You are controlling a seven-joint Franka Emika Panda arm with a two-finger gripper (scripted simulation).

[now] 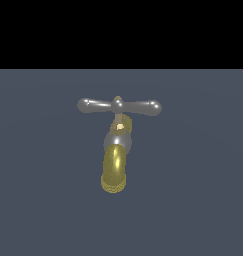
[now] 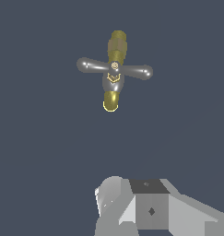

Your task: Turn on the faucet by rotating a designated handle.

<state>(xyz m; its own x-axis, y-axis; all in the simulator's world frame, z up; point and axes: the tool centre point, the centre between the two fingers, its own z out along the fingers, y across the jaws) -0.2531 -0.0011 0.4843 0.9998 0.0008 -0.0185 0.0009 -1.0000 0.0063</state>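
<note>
The faucet (image 1: 115, 150) stands alone in the middle of the flat grey floor (image 1: 38, 200), with its gold spout (image 1: 113, 172) toward the near side in the exterior view and the grey handle (image 1: 119, 106) lying across its top from that view's left to right. The arm does not appear in the exterior view, and in the wrist view only grey parts of the gripper (image 2: 145, 207) show, well apart from the faucet, so I cannot tell how far the jaws are open; nothing seems to be held. I judge the task is at the approach step: the next move calls for bringing the gripper to one arm of the handle, near its rounded tip, to push it around the stem.
</note>
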